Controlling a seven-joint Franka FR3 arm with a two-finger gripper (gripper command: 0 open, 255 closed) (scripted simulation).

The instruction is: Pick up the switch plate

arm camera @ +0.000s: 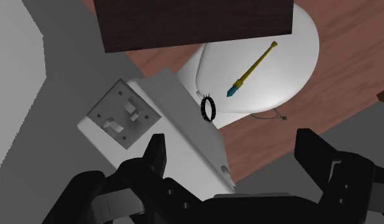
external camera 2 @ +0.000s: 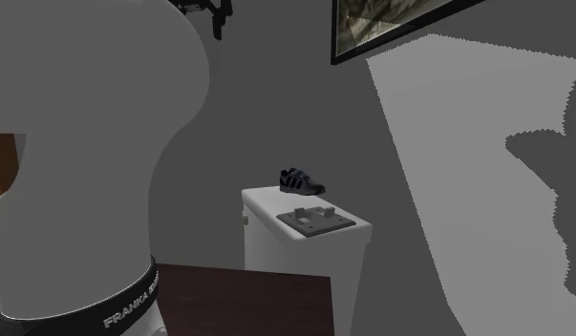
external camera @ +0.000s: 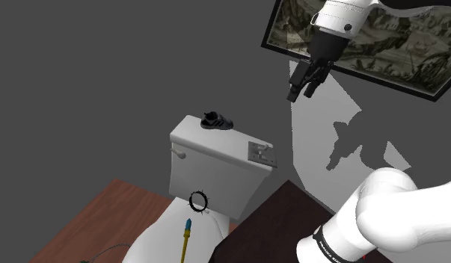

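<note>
Switch plate (external camera: 262,152): grey, lies flat on the toilet tank lid (external camera: 216,142), at the end nearest the stand. Untouched. Small black shoe (external camera: 215,119) sits at the lid's far end, well apart, so no obstruction.

Claw (external camera: 302,91) hangs high above the plate, in front of the framed picture (external camera: 366,37), fingers apart, nothing between them. The wrist view looks down on the plate; likely lining up a descent. Plate is thin but has raised switch parts, so it could be gripped by those.

Below the tank: black ring (external camera: 198,199) and yellow, blue-tipped tool (external camera: 186,237) on the seat lid (external camera: 160,235).
</note>
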